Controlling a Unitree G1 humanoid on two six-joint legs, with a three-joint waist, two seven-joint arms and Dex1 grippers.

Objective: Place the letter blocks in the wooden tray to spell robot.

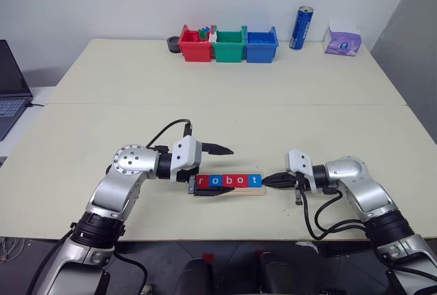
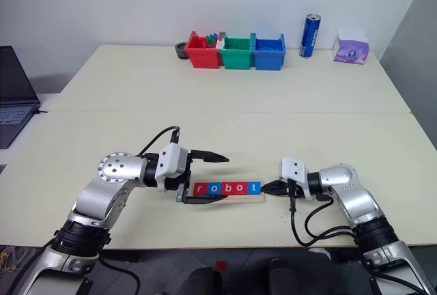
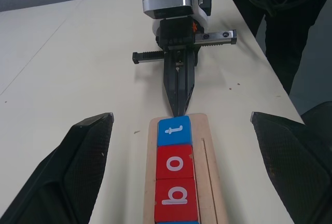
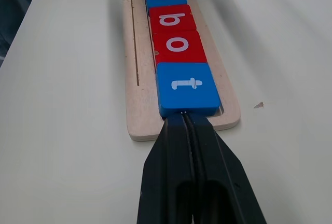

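Bare table (image 1: 225,124) beyond wooden tray (image 1: 229,191)

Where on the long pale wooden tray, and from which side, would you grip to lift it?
Probably across the narrow width of the long pale wooden tray, closing on its two long edges from above. It lies flat on the table, and the red and blue letter blocks cover most of its top, so only the thin sides offer purchase.

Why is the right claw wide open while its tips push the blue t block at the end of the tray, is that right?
Not quite: the right claw is shut, its two fingers pressed together, as the right wrist view shows. The rest holds: its tips are at the blue t block at the end of the wooden tray.
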